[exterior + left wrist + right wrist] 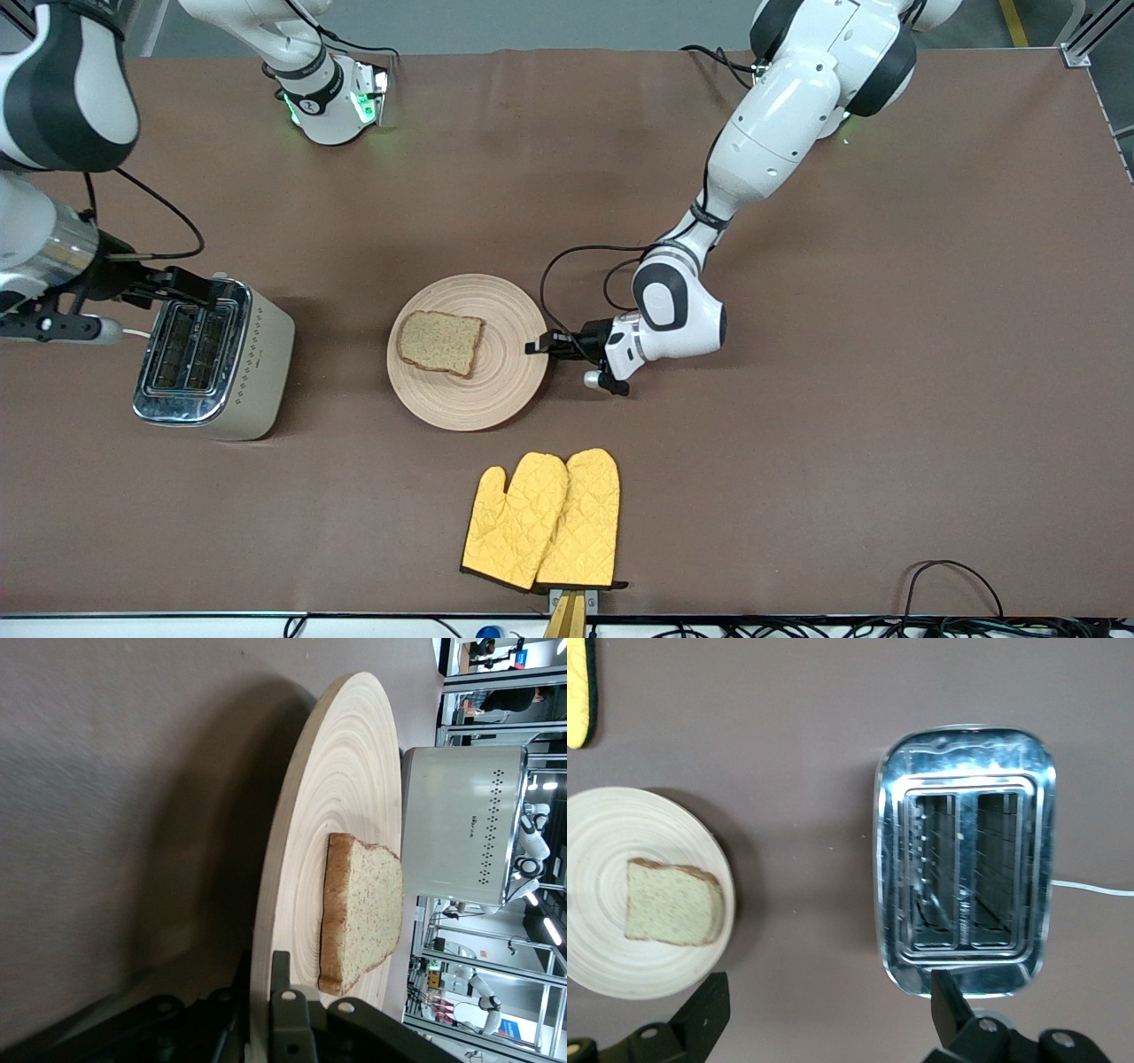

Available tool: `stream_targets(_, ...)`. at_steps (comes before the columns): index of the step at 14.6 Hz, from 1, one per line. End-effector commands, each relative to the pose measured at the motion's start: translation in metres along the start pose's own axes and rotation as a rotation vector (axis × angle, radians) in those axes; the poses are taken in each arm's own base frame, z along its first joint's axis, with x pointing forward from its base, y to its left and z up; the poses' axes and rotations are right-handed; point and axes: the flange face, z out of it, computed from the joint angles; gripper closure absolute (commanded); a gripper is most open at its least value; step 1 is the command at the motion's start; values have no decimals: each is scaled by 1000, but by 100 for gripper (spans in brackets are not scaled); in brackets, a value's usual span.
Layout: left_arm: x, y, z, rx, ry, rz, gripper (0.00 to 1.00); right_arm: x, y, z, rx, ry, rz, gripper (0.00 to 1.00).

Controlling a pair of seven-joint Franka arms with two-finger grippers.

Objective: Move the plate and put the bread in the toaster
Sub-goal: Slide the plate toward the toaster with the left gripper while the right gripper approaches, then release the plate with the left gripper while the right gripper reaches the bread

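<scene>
1. The brown tabletop (797, 461) is covered with a cloth, and everything is set on it.
2. The wooden plate (496, 390) is laid flat near the middle of the tabletop. Its rim is pinched at the edge toward the left arm's end by the left end effector (539, 346), which is closed on it.
3. The toaster (257, 372) is stood toward the right arm's end of the tabletop, well apart from the plate. Two empty slots are seen in its shiny top, and a white cord (1094, 889) is seen coming from it.
4. Two yellow oven mitts (542, 521) are laid side by side, nearer to the front camera than the plate.
5. The right end effector (824, 1010) is held over the toaster with its fingers spread wide and nothing between them.
6. The bread (440, 342) is laid flat on the plate.
</scene>
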Motion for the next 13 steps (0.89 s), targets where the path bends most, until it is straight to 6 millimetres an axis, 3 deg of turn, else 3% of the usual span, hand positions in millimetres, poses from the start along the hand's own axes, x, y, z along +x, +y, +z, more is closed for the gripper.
stream_targets(1,8,7,4,-28,27,-12,98,1,-24,14,8,10,39,0)
stream_targets(2,8,8,4,-28,27,-14,92,2,-28,16,8,10,48,0)
stream_targets(3,10,9,2,-27,28,-23,67,5,-32,25,6,2,56,0)
stream_targets(4,13,11,-2,-24,30,-21,29,10,-33,35,7,9,64,0)
stream_targets(5,19,15,-10,-20,39,-16,2,12,-38,51,12,10,71,0)
stream_targets(8,45,38,-57,40,45,-38,0,7,-56,87,23,57,88,0)
stream_targets(11,72,55,-126,105,22,-42,0,9,-82,117,19,57,126,0)
stream_targets(13,90,65,-174,104,-22,-44,0,4,-101,150,15,61,132,0)
